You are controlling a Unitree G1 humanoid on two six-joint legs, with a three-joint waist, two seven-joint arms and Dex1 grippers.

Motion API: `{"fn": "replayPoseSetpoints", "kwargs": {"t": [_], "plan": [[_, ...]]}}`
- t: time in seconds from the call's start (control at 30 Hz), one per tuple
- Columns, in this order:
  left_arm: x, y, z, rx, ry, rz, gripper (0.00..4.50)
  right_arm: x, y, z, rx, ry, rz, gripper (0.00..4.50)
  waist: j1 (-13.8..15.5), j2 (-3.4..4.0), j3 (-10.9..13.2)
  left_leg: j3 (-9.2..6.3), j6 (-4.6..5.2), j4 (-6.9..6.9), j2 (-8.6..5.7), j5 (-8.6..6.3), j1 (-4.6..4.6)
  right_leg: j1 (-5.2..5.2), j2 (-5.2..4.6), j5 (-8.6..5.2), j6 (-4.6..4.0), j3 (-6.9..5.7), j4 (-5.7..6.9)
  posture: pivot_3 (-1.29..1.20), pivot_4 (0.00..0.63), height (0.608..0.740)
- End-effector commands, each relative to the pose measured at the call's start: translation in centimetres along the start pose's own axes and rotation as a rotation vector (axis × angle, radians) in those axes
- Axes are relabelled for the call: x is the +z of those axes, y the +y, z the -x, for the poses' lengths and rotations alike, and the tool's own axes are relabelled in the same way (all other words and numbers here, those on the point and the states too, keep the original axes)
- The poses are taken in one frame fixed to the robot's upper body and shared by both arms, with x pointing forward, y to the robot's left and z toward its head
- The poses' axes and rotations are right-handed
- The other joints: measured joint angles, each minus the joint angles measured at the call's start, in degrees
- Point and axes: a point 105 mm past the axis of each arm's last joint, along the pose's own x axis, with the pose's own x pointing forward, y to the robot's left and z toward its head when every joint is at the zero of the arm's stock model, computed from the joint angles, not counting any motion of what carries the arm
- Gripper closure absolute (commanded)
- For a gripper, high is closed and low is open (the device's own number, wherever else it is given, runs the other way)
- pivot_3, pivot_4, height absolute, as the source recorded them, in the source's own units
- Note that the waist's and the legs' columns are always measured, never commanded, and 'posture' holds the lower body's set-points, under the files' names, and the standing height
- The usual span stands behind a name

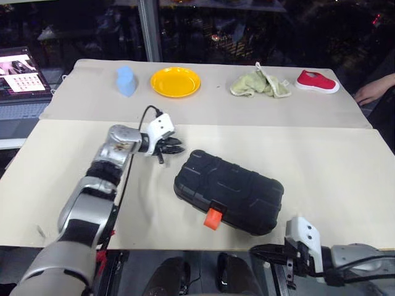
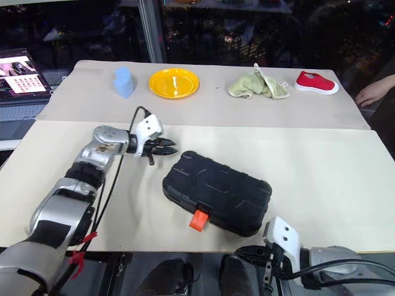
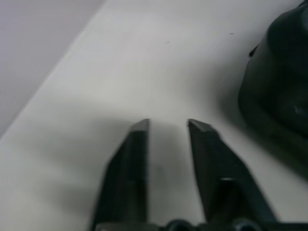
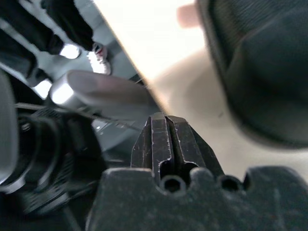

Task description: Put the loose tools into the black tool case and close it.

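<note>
The table (image 1: 345,179), covered in pale cloth, carries the closed black tool case (image 1: 229,190) lying slantwise near its front edge, ribbed shell up, orange latch (image 1: 213,218) poking out toward the robot. Just beside the case's far left corner hovers the left gripper (image 1: 173,146), fingers a little apart with bare cloth showing between them and nothing pinched. The right gripper (image 1: 265,251) hangs off the table's front edge, below and right of the latch, its fingers pressed tight together and empty.

Along the far strip of the table, well apart from the case, sit a yellow plate (image 1: 176,82), a crumpled green cloth (image 1: 259,84), a red shoe (image 1: 316,81) and a pale blue object (image 1: 126,81). A laptop (image 1: 20,77) stands off the far left corner; its screen writing is too small to read. A person's hand (image 1: 374,90) rests at the far right edge
</note>
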Motion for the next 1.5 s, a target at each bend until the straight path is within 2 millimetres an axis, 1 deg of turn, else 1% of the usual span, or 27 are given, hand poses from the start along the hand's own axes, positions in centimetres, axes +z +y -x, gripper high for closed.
{"fn": "replayPoseSetpoints", "kwargs": {"t": [0.03,0.13,0.2,0.27,0.3,0.33,0.4,0.47,0.53,0.6,0.63,0.7,0.77,0.83,0.9,0.93,0.97,1.0,1.07,1.1,1.17,1.23,1.27,1.37,1.4,1.43,1.5], "plan": [[2.0,-0.2,-1.1,-0.039,-0.019,-0.089,4.21,0.0,-1.5,-0.7,-0.102,0.021,0.059,4.5,0.05,0.0,0.0,0.0,0.0,0.0,0.0,0.0,-0.02,0.0,-0.02,0.0,0.0,0.0,0.0,0.0,0.15,0.74],[2.5,-1.4,-1.4,-0.139,-0.044,-0.118,4.21,0.4,-4.1,-0.5,-0.247,0.002,0.074,4.5,-0.26,0.0,0.0,0.01,0.0,0.03,0.01,-0.01,-0.03,0.02,-0.03,0.0,0.0,0.04,0.0,0.0,0.15,0.74],[2.3,-2.8,-0.8,-0.261,-0.063,-0.126,4.21,0.9,-6.4,0.5,-0.377,-0.01,0.105,4.5,-0.56,-0.01,0.01,0.06,0.0,0.06,0.07,-0.01,0.02,0.07,-0.12,0.12,-0.01,0.12,0.01,0.0,0.15,0.74],[1.8,-3.6,-0.2,-0.321,-0.067,-0.121,4.21,1.1,-7.9,1.3,-0.464,-0.022,0.126,4.5,-0.73,0.0,0.0,0.09,0.02,0.17,0.08,0.0,0.08,0.17,-0.02,0.21,0.0,0.08,0.03,0.0,0.15,0.74],[1.5,-3.7,-0.1,-0.328,-0.066,-0.114,4.21,1.1,-8.3,1.4,-0.489,-0.026,0.126,4.5,-0.75,0.01,0.0,0.09,0.03,0.21,0.08,0.0,0.09,0.21,-0.01,0.23,0.02,0.08,0.03,0.0,0.15,0.74],[1.3,-3.9,0.0,-0.334,-0.064,-0.108,4.21,1.2,-8.6,1.5,-0.503,-0.031,0.127,4.5,-0.76,0.02,-0.01,0.08,0.29,0.36,0.08,-0.15,0.12,0.28,-0.01,0.25,0.06,0.08,0.04,0.0,0.15,0.74],[0.7,-4.7,0.3,-0.386,-0.066,-0.092,4.21,1.6,-9.6,2.0,-0.569,-0.058,0.134,4.5,-0.54,0.03,-0.01,0.08,0.37,0.51,0.07,-0.2,0.25,0.28,-0.01,0.31,0.16,0.1,0.03,0.0,0.15,0.74],[0.5,-5.4,0.6,-0.418,-0.067,-0.086,4.21,1.7,-10.1,2.3,-0.606,-0.07,0.13,4.5,-0.38,0.05,-0.02,0.09,0.39,0.6,0.07,-0.21,0.26,0.28,0.0,0.33,0.18,0.12,0.05,0.0,0.15,0.74],[0.2,-5.9,0.9,-0.433,-0.063,-0.097,4.21,1.6,-10.2,2.3,-0.608,-0.066,0.137,4.5,-0.27,0.07,-0.03,0.12,0.26,0.64,0.06,-0.09,0.23,0.22,0.01,0.35,0.18,0.15,0.11,0.0,0.15,0.74],[0.2,-5.4,1.2,-0.39,-0.053,-0.119,4.21,1.4,-9.9,2.5,-0.593,-0.065,0.12,4.5,-0.27,0.07,-0.03,0.12,0.31,0.63,0.06,-0.06,0.06,0.19,0.05,0.36,0.17,0.17,0.16,0.0,0.15,0.74],[0.6,-4.7,1.4,-0.359,-0.053,-0.128,4.21,1.2,-9.3,2.7,-0.567,-0.057,0.106,4.5,-0.24,0.07,-0.03,0.12,0.29,0.63,0.06,-0.05,-0.07,0.08,0.07,0.36,0.16,0.17,0.17,0.0,0.15,0.74],[2.1,-3.6,1.8,-0.319,-0.079,-0.116,4.21,0.9,-8.0,3.0,-0.5,-0.043,0.083,4.5,0.06,0.1,-0.04,0.1,0.29,0.58,0.05,-0.05,-0.1,0.05,0.09,0.37,0.15,0.15,0.12,0.0,0.15,0.74],[5.2,-2.8,2.2,-0.33,-0.161,-0.068,4.21,0.3,-6.4,3.7,-0.418,-0.022,0.047,4.5,0.3,0.11,-0.04,0.02,0.3,0.59,0.05,-0.05,-0.21,0.03,0.13,0.36,0.15,0.08,0.05,0.0,0.15,0.74],[8.6,-3.1,2.6,-0.395,-0.249,-0.034,4.21,-0.1,-4.9,4.6,-0.35,0.0,0.013,4.5,0.42,0.14,-0.02,-0.01,0.32,0.68,0.05,-0.07,-0.26,0.06,0.16,0.36,0.17,0.06,0.04,0.0,0.15,0.74],[11.7,-4.6,2.4,-0.499,-0.319,-0.033,4.21,-0.4,-4.0,5.4,-0.312,0.011,-0.023,4.5,0.47,0.14,-0.02,-0.04,0.37,0.73,0.04,-0.09,-0.28,0.14,0.16,0.35,0.22,0.03,0.02,0.0,0.15,0.74],[12.5,-5.2,2.3,-0.53,-0.336,-0.034,4.21,-0.4,-3.7,5.7,-0.303,0.012,-0.033,4.5,0.28,0.16,-0.02,-0.06,0.4,0.77,0.04,-0.11,-0.27,0.17,0.16,0.34,0.24,0.02,0.02,0.0,0.15,0.74],[13.4,-6.5,1.6,-0.575,-0.348,-0.054,4.21,-0.3,-3.5,6.0,-0.301,0.0,-0.055,4.5,0.05,0.21,-0.06,-0.02,0.42,0.77,0.04,-0.12,-0.2,0.24,0.15,0.33,0.28,0.08,0.0,0.0,0.15,0.74],[13.8,-7.7,0.8,-0.61,-0.346,-0.079,4.21,-0.1,-3.4,6.2,-0.303,-0.014,-0.07,4.5,-0.01,0.26,-0.09,0.0,0.44,0.77,0.04,-0.14,-0.1,0.33,0.14,0.32,0.31,0.12,0.0,0.0,0.15,0.74],[13.4,-10.7,-1.7,-0.67,-0.304,-0.147,4.21,0.3,-3.2,6.4,-0.312,-0.04,-0.092,4.5,-0.15,0.36,-0.14,0.01,0.45,0.76,0.05,-0.16,0.06,0.5,0.12,0.3,0.34,0.17,0.0,0.0,0.15,0.74],[12.9,-11.6,-2.7,-0.682,-0.277,-0.164,4.21,0.4,-3.1,6.4,-0.316,-0.045,-0.096,4.5,-0.2,0.39,-0.16,0.02,0.44,0.74,0.08,-0.16,0.11,0.58,0.12,0.29,0.33,0.19,0.0,0.0,0.15,0.74],[11.5,-12.9,-4.9,-0.656,-0.211,-0.208,4.21,0.8,-2.9,6.3,-0.33,-0.053,-0.093,4.5,-0.39,0.45,-0.19,0.02,0.41,0.72,0.11,-0.17,0.19,0.64,0.12,0.29,0.32,0.26,0.01,0.0,0.15,0.74],[9.7,-13.5,-6.8,-0.611,-0.137,-0.251,4.21,1.3,-2.7,6.2,-0.351,-0.078,-0.099,4.5,-0.4,0.45,-0.18,0.06,0.69,0.71,0.19,-0.36,0.22,0.62,-0.04,0.3,0.28,0.35,0.04,0.0,0.15,0.74],[8.8,-13.6,-7.5,-0.595,-0.102,-0.264,4.21,1.4,-2.6,6.2,-0.36,-0.09,-0.105,4.5,-0.27,0.45,-0.18,0.05,0.68,0.71,0.21,-0.35,0.22,0.6,-0.01,0.31,0.24,0.34,0.04,0.0,0.15,0.74],[6.3,-13.5,-8.2,-0.57,-0.013,-0.36,4.21,1.5,-2.4,6.2,-0.395,-0.099,-0.114,4.5,-0.14,0.53,-0.25,-0.04,0.59,0.7,0.27,-0.39,0.54,0.99,-0.07,0.31,0.22,0.31,-0.02,0.0,0.15,0.74],[5.8,-13.4,-8.2,-0.57,0.0,-0.378,4.21,1.4,-2.4,6.3,-0.407,-0.097,-0.113,4.5,-0.14,0.57,-0.29,-0.04,0.42,0.68,0.28,-0.59,0.78,1.24,-0.11,0.24,0.29,0.3,-0.05,0.0,0.15,0.74],[5.6,-13.3,-8.2,-0.571,0.006,-0.387,4.21,1.4,-2.4,6.3,-0.42,-0.096,-0.111,4.5,-0.16,0.6,-0.32,-0.04,0.45,0.68,0.27,-0.62,0.91,1.37,-0.19,0.02,0.63,0.3,-0.08,0.0,0.15,0.74],[5.3,-13.2,-8.3,-0.569,0.007,-0.393,4.21,1.3,-2.6,6.5,-0.455,-0.104,-0.109,4.5,-0.2,0.6,-0.33,-0.04,0.56,0.68,0.24,-0.71,1.18,1.54,-0.36,-0.25,0.9,0.27,-0.1,0.0,0.15,0.74]]}}
